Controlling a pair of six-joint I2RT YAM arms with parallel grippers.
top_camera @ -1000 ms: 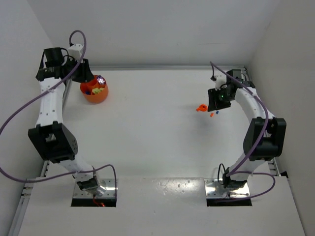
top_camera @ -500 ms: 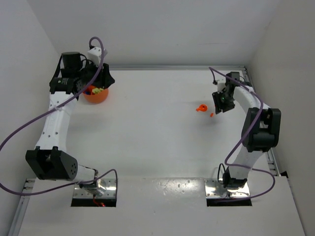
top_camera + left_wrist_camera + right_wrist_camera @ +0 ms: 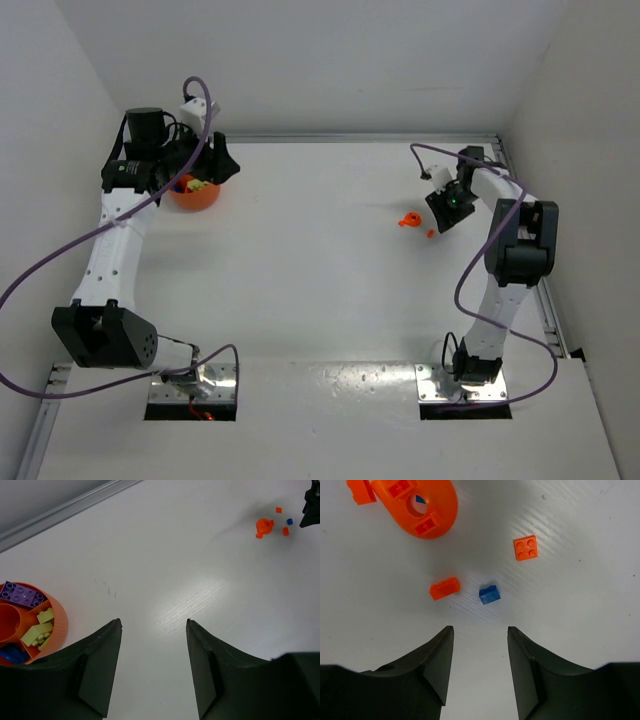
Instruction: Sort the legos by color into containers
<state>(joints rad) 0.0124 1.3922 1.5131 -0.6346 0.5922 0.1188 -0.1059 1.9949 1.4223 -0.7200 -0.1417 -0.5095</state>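
The left gripper (image 3: 152,672) hangs with its two dark fingers spread and empty, only the white tabletop (image 3: 165,570) showing between them. Just beside it at 9 o'clock in the left wrist view sits the small round orange plastic bowl (image 3: 59,630); whether finger and bowl touch cannot be told. The bowl holds a flat purple studded brick (image 3: 21,594) at its 12 o'clock edge, several pale yellow-green bricks (image 3: 39,629) toward 3 o'clock and a blue brick (image 3: 12,654) at 6 o'clock. In the top view the bowl lies at the table's 10 o'clock corner, partly under the left gripper. The right gripper (image 3: 480,667) is over at the table's 2 o'clock side, its fingers likewise parted and holding nothing. Loose legos lie on the table just ahead of it: a small blue loose brick (image 3: 489,594) at 12 o'clock from the gap, a narrow orange brick (image 3: 445,588) at 11 o'clock near the blue one, and a square four-stud orange brick (image 3: 525,547) at 1 o'clock, apart from both. Farther out at 11 o'clock is an orange plastic ring-shaped piece (image 3: 442,502) with a hole in its middle, and another orange block (image 3: 361,491) just beside it at the frame's edge.
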